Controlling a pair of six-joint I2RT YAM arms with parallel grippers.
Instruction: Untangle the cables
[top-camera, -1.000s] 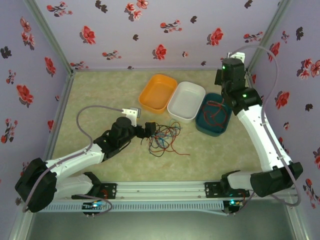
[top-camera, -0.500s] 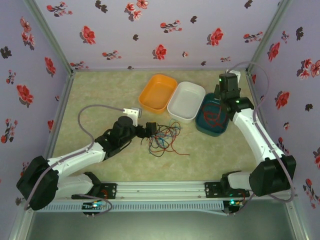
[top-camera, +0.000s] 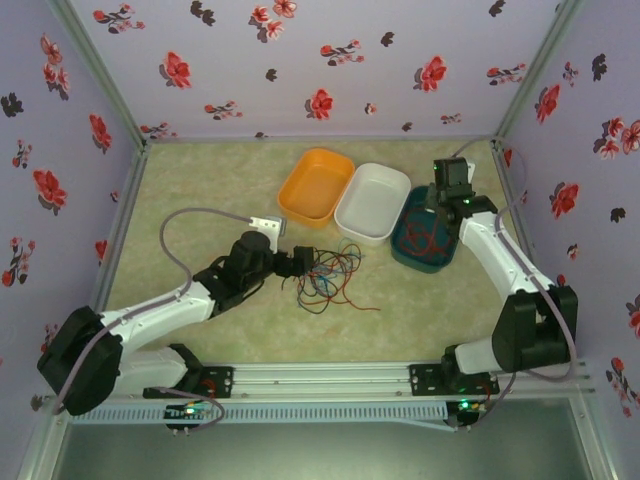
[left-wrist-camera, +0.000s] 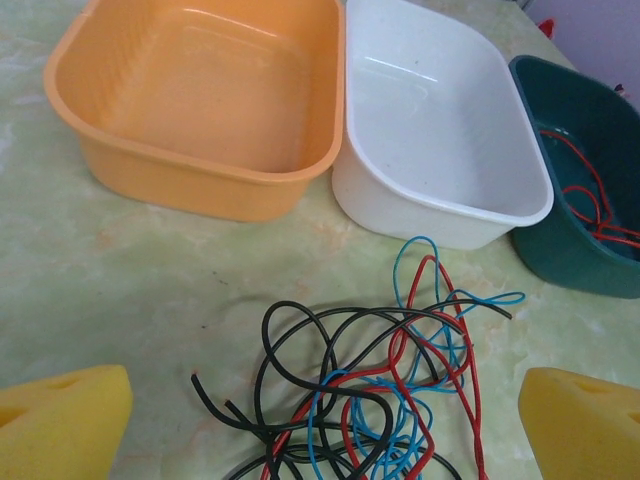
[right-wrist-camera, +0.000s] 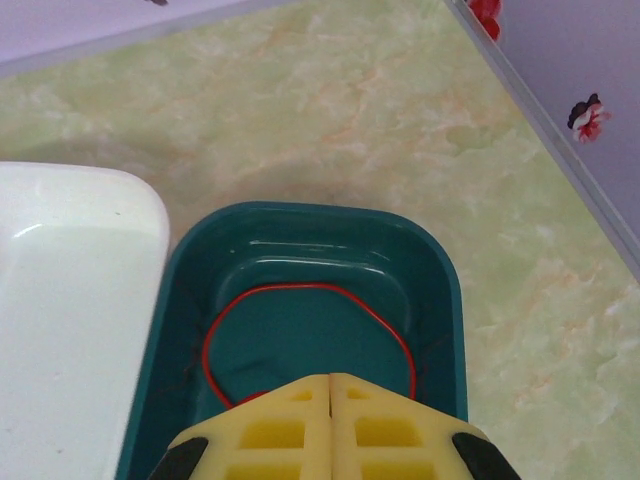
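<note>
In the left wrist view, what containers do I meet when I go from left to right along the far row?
orange tray → white tray → teal tray, which has a red cable inside it.

arms — white links, black joints | grey cables | yellow fingers

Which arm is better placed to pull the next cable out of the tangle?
Left: the left gripper hangs open right at the cables, while the right gripper is shut over the teal tray, apart from the tangle.
</note>
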